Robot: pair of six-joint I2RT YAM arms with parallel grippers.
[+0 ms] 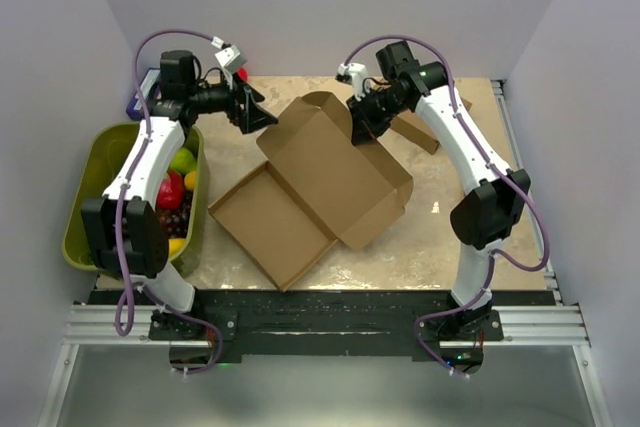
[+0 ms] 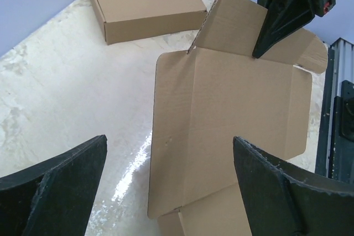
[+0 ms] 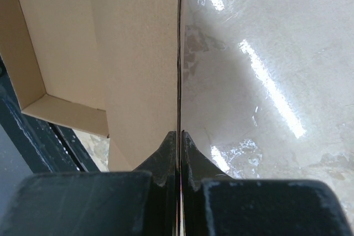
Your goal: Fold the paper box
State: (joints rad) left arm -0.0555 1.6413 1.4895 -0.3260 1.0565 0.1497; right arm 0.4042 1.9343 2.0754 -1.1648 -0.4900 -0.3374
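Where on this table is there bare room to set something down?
Widest bare patch: near-right tabletop, between the paper box and the base of the right arm. A smaller one lies far-left, between the fruit bin and the box's raised flap. Centre and far-right, by the second carton, are crowded.

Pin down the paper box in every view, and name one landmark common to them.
Top external: paper box lies in the middle of the picture.
Left wrist: paper box fills the centre and right, ahead of the open left pincer.
Right wrist: paper box fills the upper left, seen edge-on.
Shared landmark: the right pincer shut on its raised flap, seen in all three.
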